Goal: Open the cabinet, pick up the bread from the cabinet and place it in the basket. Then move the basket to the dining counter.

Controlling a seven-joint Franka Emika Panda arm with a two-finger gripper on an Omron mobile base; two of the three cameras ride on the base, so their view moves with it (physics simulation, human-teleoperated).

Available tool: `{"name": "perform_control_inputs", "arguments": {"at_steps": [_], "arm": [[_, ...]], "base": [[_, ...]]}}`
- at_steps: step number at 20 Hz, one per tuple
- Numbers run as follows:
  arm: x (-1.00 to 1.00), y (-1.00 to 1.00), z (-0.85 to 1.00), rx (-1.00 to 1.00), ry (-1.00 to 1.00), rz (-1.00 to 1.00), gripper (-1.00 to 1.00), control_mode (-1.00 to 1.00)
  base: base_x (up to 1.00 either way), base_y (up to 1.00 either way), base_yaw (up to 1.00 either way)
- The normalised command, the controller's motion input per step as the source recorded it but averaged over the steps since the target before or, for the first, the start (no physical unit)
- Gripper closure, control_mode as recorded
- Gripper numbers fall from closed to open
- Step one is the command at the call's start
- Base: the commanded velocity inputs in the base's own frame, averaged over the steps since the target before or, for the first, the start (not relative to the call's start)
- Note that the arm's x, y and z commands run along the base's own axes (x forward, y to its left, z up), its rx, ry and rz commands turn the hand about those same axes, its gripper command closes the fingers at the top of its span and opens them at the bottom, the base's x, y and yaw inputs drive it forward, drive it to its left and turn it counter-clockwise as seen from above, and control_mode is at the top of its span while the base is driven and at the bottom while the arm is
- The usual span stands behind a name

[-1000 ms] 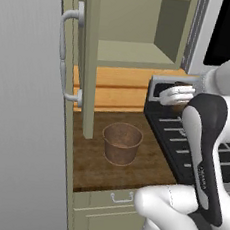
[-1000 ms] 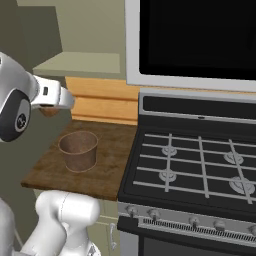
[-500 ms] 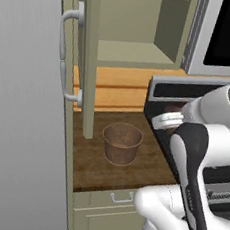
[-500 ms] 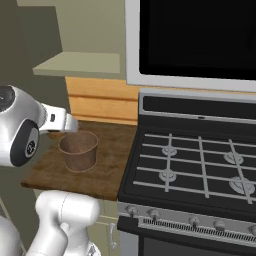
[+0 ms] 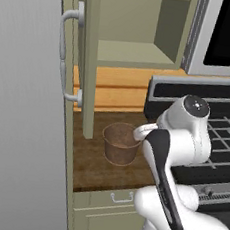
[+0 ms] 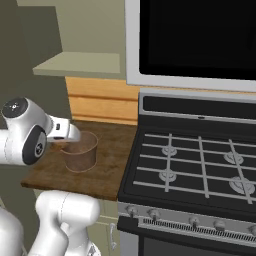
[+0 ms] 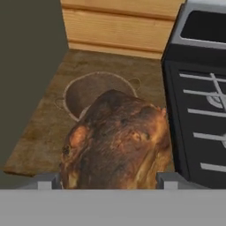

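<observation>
Pinching the bread (image 7: 115, 143) between wide-spread jaws of the gripper (image 7: 108, 180), just above and nearer than the basket (image 7: 94, 93). Could drop short onto the worktop (image 7: 39, 145) beside the basket if released too early. Crusty, lumpy, dark-brown loaf; woven, round, tapering basket; wood-grained top. Beyond the basket, smooth plank backsplash (image 7: 119, 28) and open cabinet (image 5: 95, 59).

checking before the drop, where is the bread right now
In the hand view the bread sits between the gripper fingertips, above the near side of the basket, which stands on the wood worktop left of the stove.
</observation>
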Motion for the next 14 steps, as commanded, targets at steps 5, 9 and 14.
{"name": "perform_control_inputs", "arguments": {"at_steps": [5,9,14], "arm": [[1.00,0.00,-0.16,0.00,0.31,0.00,1.00,-1.00],[0.83,0.01,-0.29,0.00,0.20,0.01,1.00,-1.00],[0.42,0.36,-0.48,0.00,0.07,0.05,1.00,-1.00]], "base": [[0.00,0.00,0.00],[0.00,0.00,0.00],[0.00,0.00,0.00]]}}
